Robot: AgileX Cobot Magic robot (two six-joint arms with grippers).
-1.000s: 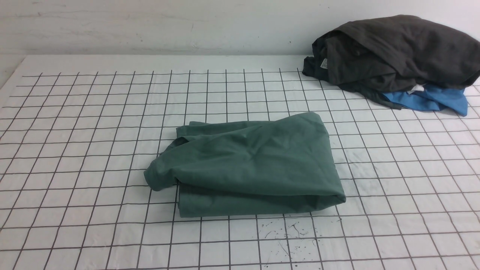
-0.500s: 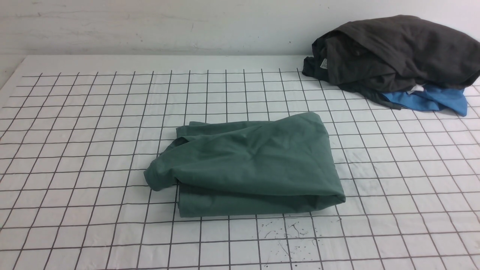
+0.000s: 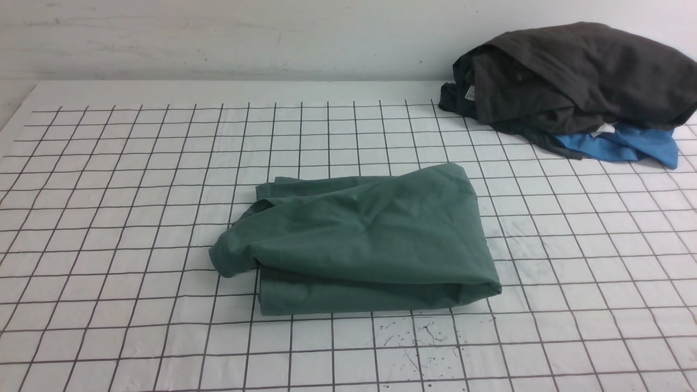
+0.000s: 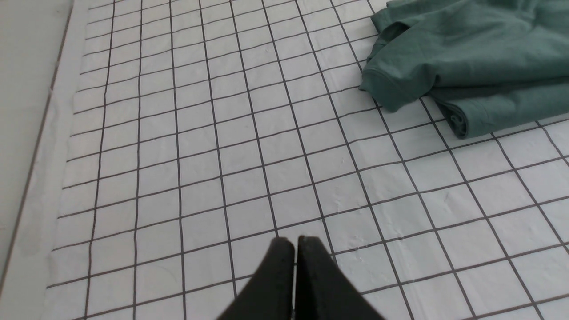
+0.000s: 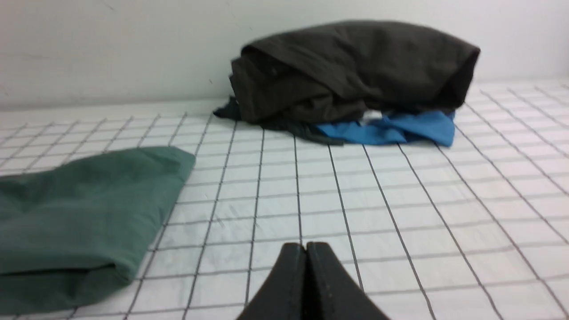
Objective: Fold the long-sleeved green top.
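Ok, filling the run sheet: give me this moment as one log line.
green top: folded, lying on grid cloth | left gripper: shut, empty | right gripper: shut, empty | dark garment: piled on blue one

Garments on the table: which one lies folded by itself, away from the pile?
The green long-sleeved top, folded mid-table. The dark grey garment is heaped on the blue garment at the far right corner.

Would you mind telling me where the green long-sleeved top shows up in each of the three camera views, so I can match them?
Front view: the green long-sleeved top lies folded at the picture's centre.
Left wrist view: it fills the upper right corner, beyond the shut left gripper.
Right wrist view: it sits at the lower left edge, beside the shut right gripper.
Shared landmark: the black-lined grid cloth under it.
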